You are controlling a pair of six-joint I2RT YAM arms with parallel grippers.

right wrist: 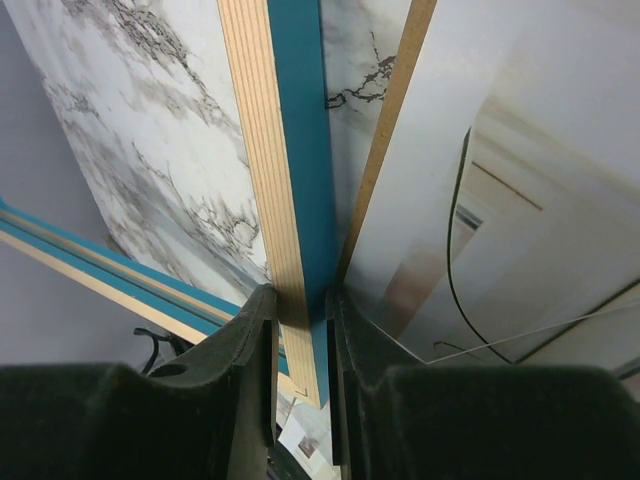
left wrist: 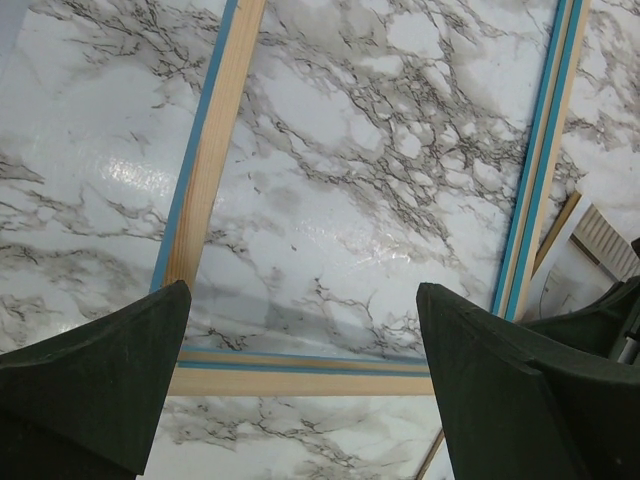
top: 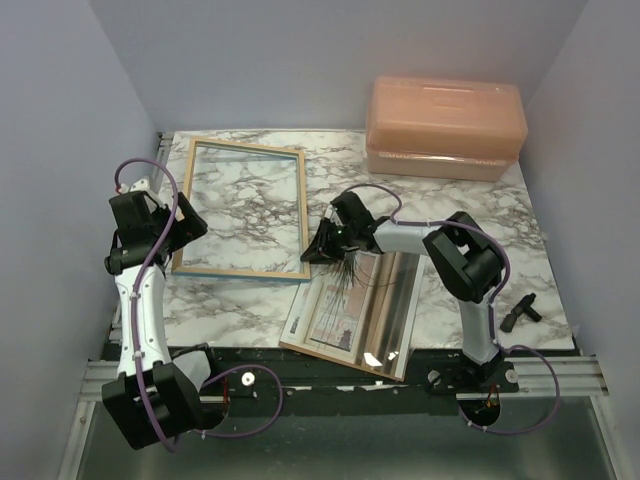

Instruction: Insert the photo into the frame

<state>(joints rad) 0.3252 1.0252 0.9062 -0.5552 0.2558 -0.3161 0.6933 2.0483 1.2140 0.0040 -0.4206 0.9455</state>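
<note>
My right tool (right wrist: 302, 305) was nearly closed, pinching the frame (right wrist: 290, 150) on its right rail by the near-right corner. Both fingers (right wrist: 240, 340) pressed on the rail, one per side. Rail there: ribbed pale wood on one face, flat bright blue on the other. Couldn't tell if that corner was off the tabletop (top: 500, 220).

My left tool (left wrist: 302, 290) was spread wide, holding nothing. It hung over the frame's near-left corner, touching nothing I could see.

Frame was a thin open rectangle, wood side up, blue showing along the edges, marble visible through it. It sat on the far-left part of the tabletop. Just beside the gripped rail ran the brown edge of a thin board (right wrist: 395, 140).

The photo (top: 345, 310) lay flat at the near edge, centre, just right of the frame's near-right corner, its far end under my right tool. Spiky dark leaves on the print, strong glare down its right side.

Tabletop: glossy white-grey marble pattern. A peach plastic box (top: 445, 125) with a rounded lid sat far right, well apart. A small black part (top: 520, 312) lay by the right edge.
</note>
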